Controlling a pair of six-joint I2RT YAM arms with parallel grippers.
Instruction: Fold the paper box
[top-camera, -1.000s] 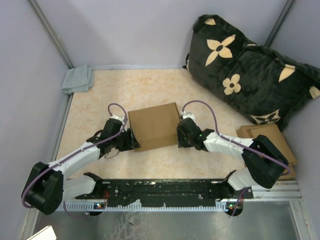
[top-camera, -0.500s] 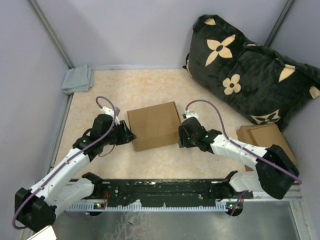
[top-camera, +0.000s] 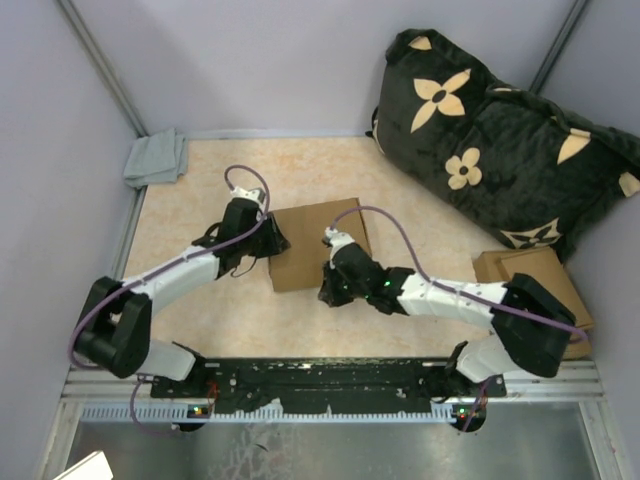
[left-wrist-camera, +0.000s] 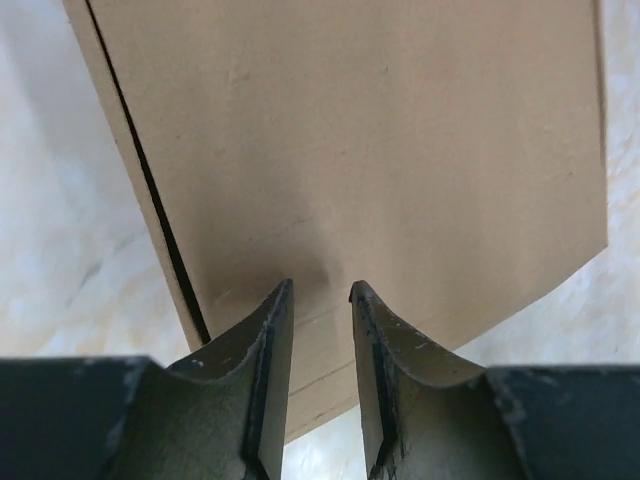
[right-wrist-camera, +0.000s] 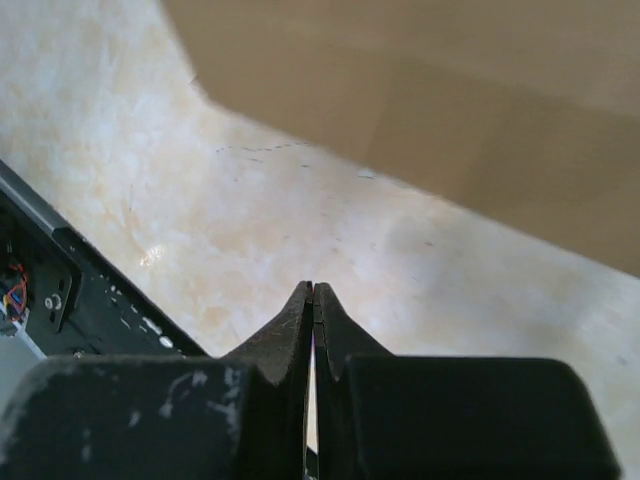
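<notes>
The paper box (top-camera: 318, 243) is a plain brown cardboard box lying closed and flat-topped on the table's middle. My left gripper (top-camera: 280, 243) is at the box's left edge. In the left wrist view the left gripper (left-wrist-camera: 320, 290) is narrowly open over the box's top panel (left-wrist-camera: 350, 130), with nothing between the fingers. My right gripper (top-camera: 324, 293) is at the box's near edge. In the right wrist view the right gripper (right-wrist-camera: 313, 287) is shut and empty over bare table, with the box's edge (right-wrist-camera: 480, 120) just beyond it.
A black pillow with tan flowers (top-camera: 500, 140) fills the back right. A stack of smaller flat cardboard pieces (top-camera: 535, 275) lies at the right edge. A grey cloth (top-camera: 157, 158) lies at the back left corner. The black base rail (top-camera: 320, 380) runs along the near edge.
My left gripper moved up and right from beside the box onto its left edge. My right gripper moved left from the box's right side to its near edge. The box turned slightly.
</notes>
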